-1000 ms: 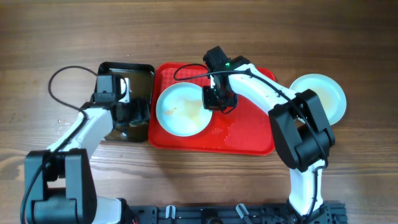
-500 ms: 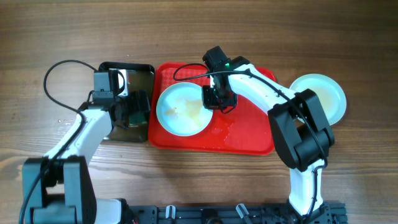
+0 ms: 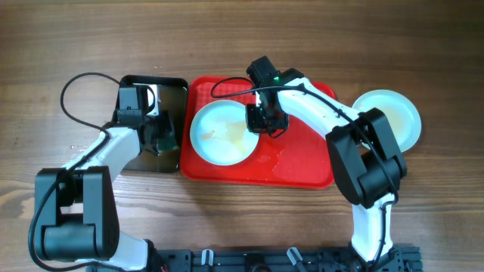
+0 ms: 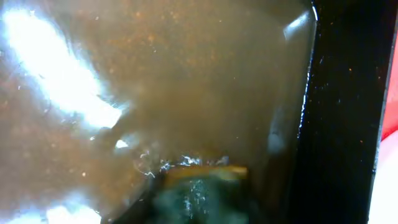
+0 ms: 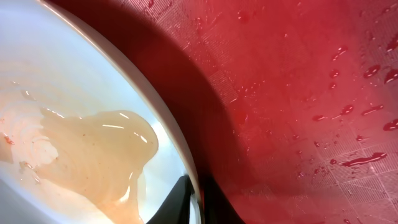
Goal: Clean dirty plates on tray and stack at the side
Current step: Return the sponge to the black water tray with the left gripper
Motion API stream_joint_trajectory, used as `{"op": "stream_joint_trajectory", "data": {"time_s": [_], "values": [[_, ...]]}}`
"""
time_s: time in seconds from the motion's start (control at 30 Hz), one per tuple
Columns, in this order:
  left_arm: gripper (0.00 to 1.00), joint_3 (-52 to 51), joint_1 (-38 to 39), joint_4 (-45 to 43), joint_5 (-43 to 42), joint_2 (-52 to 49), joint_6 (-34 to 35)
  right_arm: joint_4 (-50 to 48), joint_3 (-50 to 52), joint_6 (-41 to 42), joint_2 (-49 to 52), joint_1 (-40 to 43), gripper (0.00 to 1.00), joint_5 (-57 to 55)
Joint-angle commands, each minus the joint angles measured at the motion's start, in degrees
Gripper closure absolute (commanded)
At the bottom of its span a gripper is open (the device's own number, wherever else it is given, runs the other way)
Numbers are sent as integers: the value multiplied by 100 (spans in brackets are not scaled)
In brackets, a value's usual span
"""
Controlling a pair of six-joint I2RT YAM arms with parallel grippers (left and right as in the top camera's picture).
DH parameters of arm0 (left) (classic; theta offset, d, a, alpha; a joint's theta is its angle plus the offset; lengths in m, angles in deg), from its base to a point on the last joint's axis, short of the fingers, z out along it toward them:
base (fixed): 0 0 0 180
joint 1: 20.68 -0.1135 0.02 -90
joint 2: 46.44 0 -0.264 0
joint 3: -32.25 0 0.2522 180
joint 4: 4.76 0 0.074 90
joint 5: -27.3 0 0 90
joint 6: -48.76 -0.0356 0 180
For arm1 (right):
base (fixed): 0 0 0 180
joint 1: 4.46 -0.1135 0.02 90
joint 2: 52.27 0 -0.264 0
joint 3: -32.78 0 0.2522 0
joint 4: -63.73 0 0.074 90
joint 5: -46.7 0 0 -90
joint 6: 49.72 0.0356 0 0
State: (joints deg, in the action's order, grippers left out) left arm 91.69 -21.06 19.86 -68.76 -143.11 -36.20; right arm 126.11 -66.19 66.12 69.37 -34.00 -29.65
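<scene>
Gripping: plate [image 5: 62, 93] rim was pinched by right gripper [image 5: 194, 200].
Plate: round, glossy, tan-smeared.
Tray [image 5: 298, 93]: red, textured, wet.
Left gripper [image 3: 157, 136]: opening could not be told.

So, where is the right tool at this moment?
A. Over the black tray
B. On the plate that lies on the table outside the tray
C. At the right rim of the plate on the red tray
C: in the overhead view the right tool sits at the right edge of the plate on the red tray, and the wrist view shows its fingers on either side of that rim.
</scene>
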Motion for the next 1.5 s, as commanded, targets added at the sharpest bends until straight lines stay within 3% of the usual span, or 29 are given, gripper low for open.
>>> {"op": "stream_joint_trajectory", "data": {"time_s": [0.0, 0.23, 0.27, 0.3, 0.37, 0.43, 0.47, 0.67, 0.77, 0.93, 1.0, 1.03, 1.27, 1.3, 1.33, 1.37, 1.43, 1.47], "values": [[96, 79, 22, -35, -26, -101, -17, 72, 92, 2, 190, -13, 90, -201], [93, 483, 22, 7, 146, 197, -35, 138, 92, 0, 190, -13, 94, -201], [68, 483, 22, 15, 146, 208, -33, 138, 92, 2, 190, -13, 94, -201], [36, 483, 22, 90, 144, 205, -31, 138, 92, 4, 190, -13, 94, -201], [27, 481, 22, 323, 146, 201, -35, 138, 92, 2, 190, -13, 94, -201], [6, 481, 22, 492, 149, 195, -35, 127, 92, 2, 190, -13, 94, -201], [0, 481, 22, 540, 149, 168, -35, 118, 92, 2, 190, -13, 94, -201], [0, 481, 22, 385, 166, -101, -35, 151, 92, -2, 190, -13, 94, -201], [3, 481, 22, 195, 164, -177, -35, 153, 92, 0, 190, -13, 94, -201], [32, 481, 22, 48, 164, -503, -33, 153, 92, 0, 190, -13, 94, -201], [82, 481, 22, 66, 162, -509, -33, 157, 92, 4, 190, -13, 94, -201], [96, 481, 22, 72, 160, -503, -31, 157, 92, 0, 190, -13, 94, -201], [96, 575, 22, 136, 144, 57, -321, 168, 92, 2, 190, -13, 94, -201], [93, 575, 26, 151, 146, 160, -339, 168, 92, 2, 190, -13, 94, -201], [52, 575, 26, 199, 146, 214, -337, 168, 92, 2, 190, -13, 94, -201], [23, 575, 26, 315, 144, 243, -334, 168, 92, 0, 190, -13, 94, -201], [11, 573, 26, 702, 142, 214, -306, 175, 92, 4, 190, -13, 94, -201], [10, 573, 26, 876, 116, 201, -295, 177, 92, 2, 190, -13, 94, -201]]}}
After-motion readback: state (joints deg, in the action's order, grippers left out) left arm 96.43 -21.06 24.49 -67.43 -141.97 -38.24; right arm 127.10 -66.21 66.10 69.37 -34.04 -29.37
